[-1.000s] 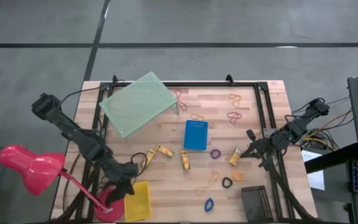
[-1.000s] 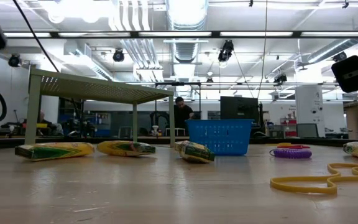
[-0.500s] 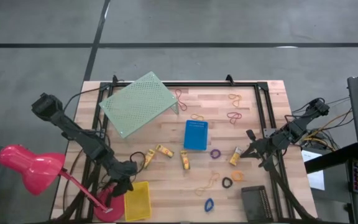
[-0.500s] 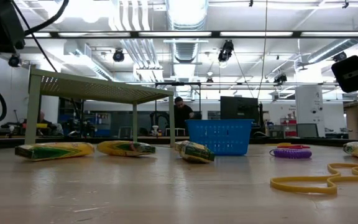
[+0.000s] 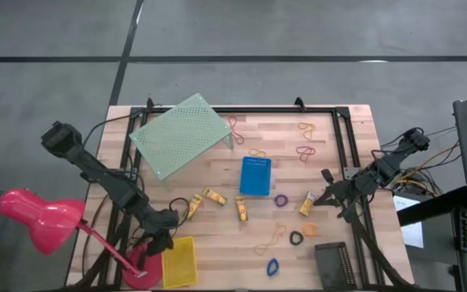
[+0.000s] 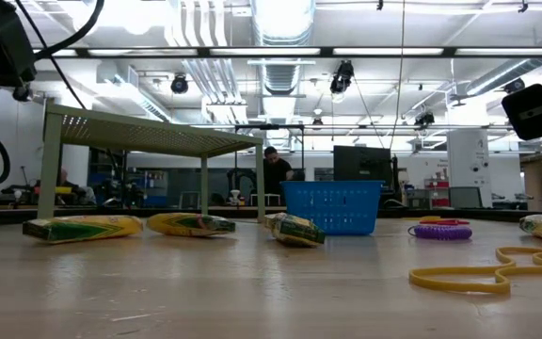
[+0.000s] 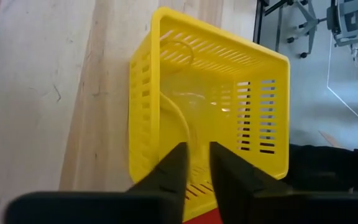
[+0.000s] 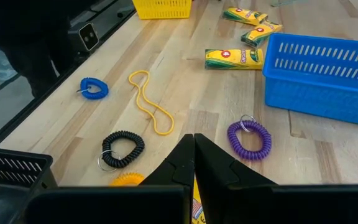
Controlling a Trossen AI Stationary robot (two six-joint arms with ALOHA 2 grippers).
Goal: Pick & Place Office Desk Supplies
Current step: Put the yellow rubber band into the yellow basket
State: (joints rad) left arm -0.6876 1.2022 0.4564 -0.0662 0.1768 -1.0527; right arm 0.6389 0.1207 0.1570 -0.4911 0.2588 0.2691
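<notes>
The yellow bin (image 7: 207,118) hides part of a rubber band (image 7: 182,124) behind its slats. The black bin (image 8: 11,167), at eight o'clock, is cut off by the right wrist view's edge.

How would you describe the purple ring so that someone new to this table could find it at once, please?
Start at the blue bin in the middle of the table. Beside it, toward the right arm, lies the purple ring, a small coiled loop. The black ring and the blue ring lie farther toward the table's near edge, so colour and nearness to the bin single it out.
</notes>
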